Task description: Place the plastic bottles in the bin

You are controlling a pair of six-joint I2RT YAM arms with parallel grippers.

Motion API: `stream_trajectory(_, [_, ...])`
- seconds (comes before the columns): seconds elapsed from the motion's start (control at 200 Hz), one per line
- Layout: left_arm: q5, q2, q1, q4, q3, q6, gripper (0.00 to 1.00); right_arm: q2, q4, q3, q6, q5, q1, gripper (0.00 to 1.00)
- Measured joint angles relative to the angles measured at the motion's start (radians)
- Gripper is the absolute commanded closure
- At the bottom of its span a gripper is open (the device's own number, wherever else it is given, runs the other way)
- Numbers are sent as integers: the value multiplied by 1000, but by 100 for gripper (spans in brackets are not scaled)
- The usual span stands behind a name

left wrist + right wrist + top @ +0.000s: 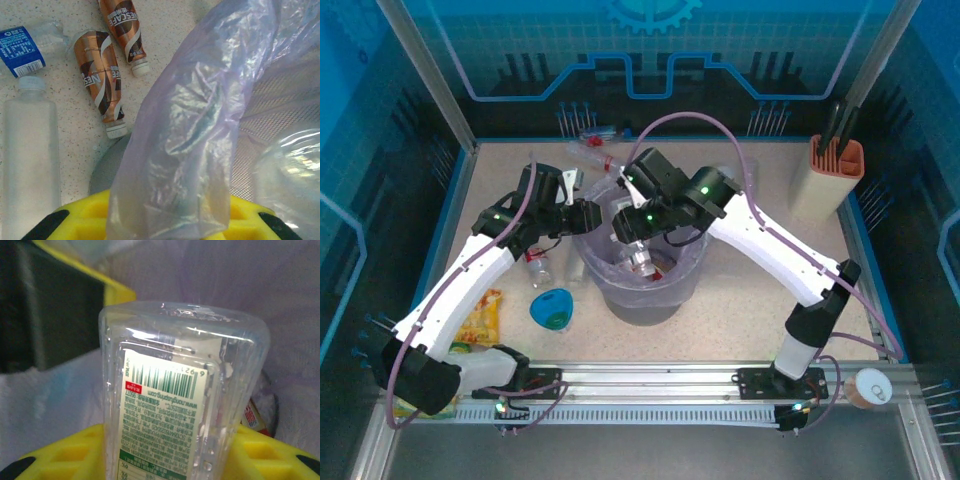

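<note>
Hanging over the mouth of the bin (642, 306), the right gripper (165, 452) is clenched on a clear bottle (180, 390) with a white printed label. The bottle sits between the yellow fingers (65, 457), with its flat end pointing into the bin. From above, this bottle is inside the ring of the bin's rim, above the bottles lying on the bin's floor. One of those has a red label (647, 266).

At the bin's left rim, the left gripper (165, 217) is clamped on a fold of the pale lilac bag (200, 125) that lines the bin. The thin plastic is bunched between its yellow fingers (82, 215) and rises away from them.

On the table just beside the bin's left side lie two brown bottles (102, 75) with white caps, side by side and nearly parallel. A frosted bottle (30, 160) lies farther from the bin than they do, with a blue-labelled bottle (20, 47) past its cap. Behind the bin, more clear bottles (595, 150) lie near the back wall.

A blue bowl (552, 308) sits to the bin's near left, and yellow snack packets (480, 320) lie farther left of it. A knife block (830, 180) stands well apart from the bin, to its far right.
</note>
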Motion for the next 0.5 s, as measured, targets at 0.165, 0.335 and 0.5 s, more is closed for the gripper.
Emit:
stream_trajectory(0.165, [-3,0,0,0,0,0,72,0,-8,-87,7,-13,3,60])
stream_trajectory(0.335, [-3,0,0,0,0,0,72,3,15,-185,19,-41,3,57])
stream_trajectory(0.5, [-3,0,0,0,0,1,72,12,83,-280,49,-68,3,52])
